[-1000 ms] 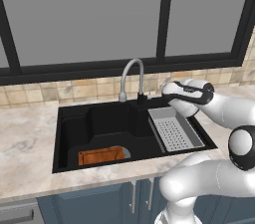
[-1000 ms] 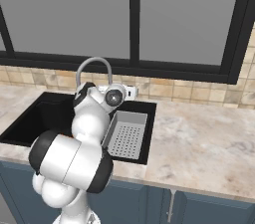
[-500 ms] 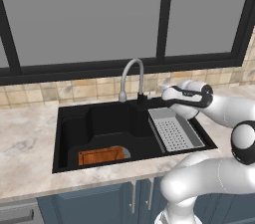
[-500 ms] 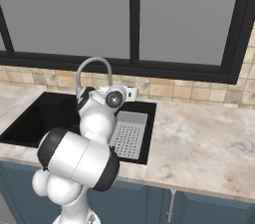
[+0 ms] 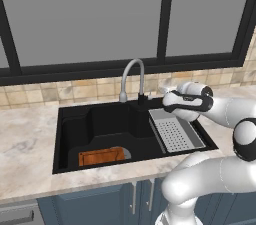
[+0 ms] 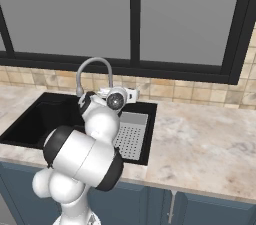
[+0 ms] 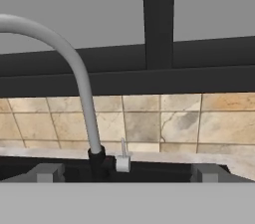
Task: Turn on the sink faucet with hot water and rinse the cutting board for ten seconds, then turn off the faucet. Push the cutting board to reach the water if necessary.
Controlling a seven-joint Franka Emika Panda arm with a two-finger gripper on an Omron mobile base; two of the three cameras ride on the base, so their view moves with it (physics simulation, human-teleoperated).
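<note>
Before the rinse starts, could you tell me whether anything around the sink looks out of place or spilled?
Nothing stands out. The cutting board lies flat in the front left of the sink, well off from under the sink faucet, whose spout runs no water. The grey drainer tray sits squarely at the basin's right.

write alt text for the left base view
A white robot arm reaches its open jaws toward the faucet behind a black sink. A wooden cutting board lies at the basin's front; a grey drainer tray sits on the right.
</note>
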